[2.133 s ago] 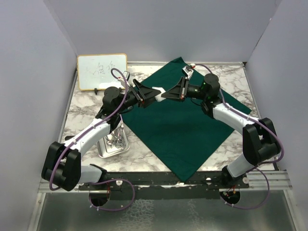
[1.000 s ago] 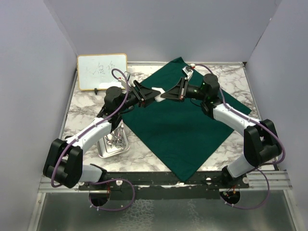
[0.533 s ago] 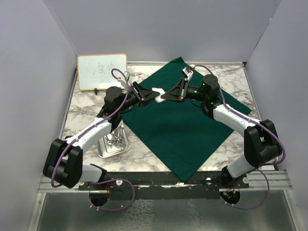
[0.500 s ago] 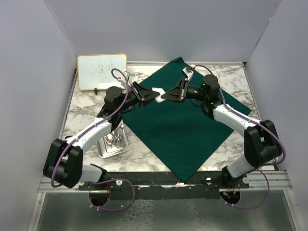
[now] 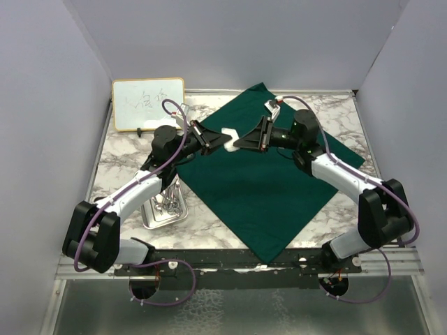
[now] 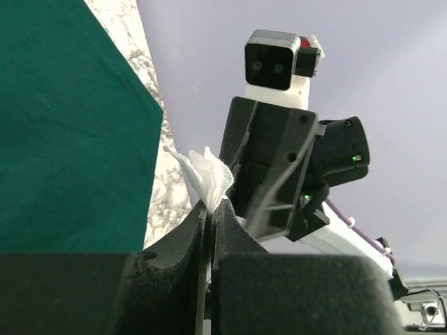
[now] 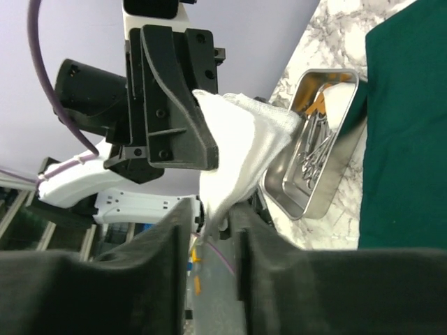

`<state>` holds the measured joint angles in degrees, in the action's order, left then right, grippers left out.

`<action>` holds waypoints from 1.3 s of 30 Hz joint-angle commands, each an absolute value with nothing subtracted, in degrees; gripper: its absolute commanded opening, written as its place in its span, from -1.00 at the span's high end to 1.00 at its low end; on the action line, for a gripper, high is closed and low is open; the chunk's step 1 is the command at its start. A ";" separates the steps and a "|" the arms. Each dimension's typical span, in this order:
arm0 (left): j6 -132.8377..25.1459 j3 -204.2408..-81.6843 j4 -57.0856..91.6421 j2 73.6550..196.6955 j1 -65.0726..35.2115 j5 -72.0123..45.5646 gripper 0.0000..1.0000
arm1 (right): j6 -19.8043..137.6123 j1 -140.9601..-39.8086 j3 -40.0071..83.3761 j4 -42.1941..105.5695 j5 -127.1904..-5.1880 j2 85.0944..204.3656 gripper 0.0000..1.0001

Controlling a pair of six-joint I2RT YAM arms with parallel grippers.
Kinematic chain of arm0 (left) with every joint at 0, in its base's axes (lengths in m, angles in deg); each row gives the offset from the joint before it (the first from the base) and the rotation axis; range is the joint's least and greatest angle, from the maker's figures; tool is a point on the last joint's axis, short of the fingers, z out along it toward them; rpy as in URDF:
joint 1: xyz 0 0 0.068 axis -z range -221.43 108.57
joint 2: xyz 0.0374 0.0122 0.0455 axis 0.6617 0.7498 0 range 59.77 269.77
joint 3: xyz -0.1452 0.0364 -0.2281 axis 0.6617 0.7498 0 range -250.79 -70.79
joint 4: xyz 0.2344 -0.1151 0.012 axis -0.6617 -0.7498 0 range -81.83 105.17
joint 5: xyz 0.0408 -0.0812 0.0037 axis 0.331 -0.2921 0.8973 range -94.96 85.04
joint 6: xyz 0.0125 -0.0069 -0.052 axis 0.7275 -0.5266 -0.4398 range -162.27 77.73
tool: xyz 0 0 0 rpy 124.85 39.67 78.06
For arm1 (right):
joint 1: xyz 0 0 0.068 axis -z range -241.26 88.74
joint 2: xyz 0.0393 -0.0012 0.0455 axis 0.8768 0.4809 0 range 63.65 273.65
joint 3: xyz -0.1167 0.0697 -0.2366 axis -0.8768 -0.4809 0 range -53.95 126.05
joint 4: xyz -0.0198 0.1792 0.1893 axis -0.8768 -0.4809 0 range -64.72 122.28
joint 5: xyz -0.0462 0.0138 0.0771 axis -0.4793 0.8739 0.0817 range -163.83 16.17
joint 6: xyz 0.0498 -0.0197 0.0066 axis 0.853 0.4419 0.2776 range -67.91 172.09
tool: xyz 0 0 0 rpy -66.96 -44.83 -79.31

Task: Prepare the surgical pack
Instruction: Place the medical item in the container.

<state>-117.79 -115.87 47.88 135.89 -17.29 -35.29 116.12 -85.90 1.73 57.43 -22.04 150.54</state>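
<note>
The dark green drape (image 5: 265,178) lies spread like a diamond over the middle of the marble table. Above its upper left edge the two grippers meet tip to tip in the air. My left gripper (image 5: 221,139) (image 6: 211,208) is shut on a white gauze square (image 6: 208,174) (image 5: 228,132), which sticks out past its fingertips. My right gripper (image 5: 242,140) (image 7: 213,208) faces it with its jaws apart, and a tail of the gauze (image 7: 241,143) hangs loose in the gap. The steel tray (image 5: 155,222) (image 7: 335,171) with silver instruments (image 7: 316,146) stands left of the drape, under the left arm.
A wood-framed whiteboard (image 5: 148,103) leans at the back left corner. Grey walls close in the table on three sides. Bare marble shows to the right of the drape and along the back edge.
My left gripper has shut on the gauze. My right gripper has opened its jaws but has hardly moved, leaving the gauze with the left.
</note>
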 commanded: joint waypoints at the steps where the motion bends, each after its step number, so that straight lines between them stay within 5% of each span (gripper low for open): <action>1: -114.55 -115.60 46.54 134.89 -17.17 -34.20 1.00 | 108.64 -86.31 2.85 50.01 -25.23 146.61 0.22; 22: -73.89 -116.09 -19.64 108.93 -27.55 -6.62 1.00 | 70.49 -82.79 9.23 18.54 -57.48 124.00 -0.39; 28: -77.44 -115.17 -18.11 112.53 -37.72 -9.22 1.00 | 67.69 -82.79 9.26 16.37 -60.58 123.38 -0.40; 39: -93.20 -98.69 17.75 119.78 -44.33 -18.38 1.00 | 67.11 -82.74 6.51 17.95 -61.71 120.25 -0.40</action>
<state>-87.89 -101.34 0.96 114.84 -44.00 -15.73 68.27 -82.75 7.46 17.69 -59.79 122.04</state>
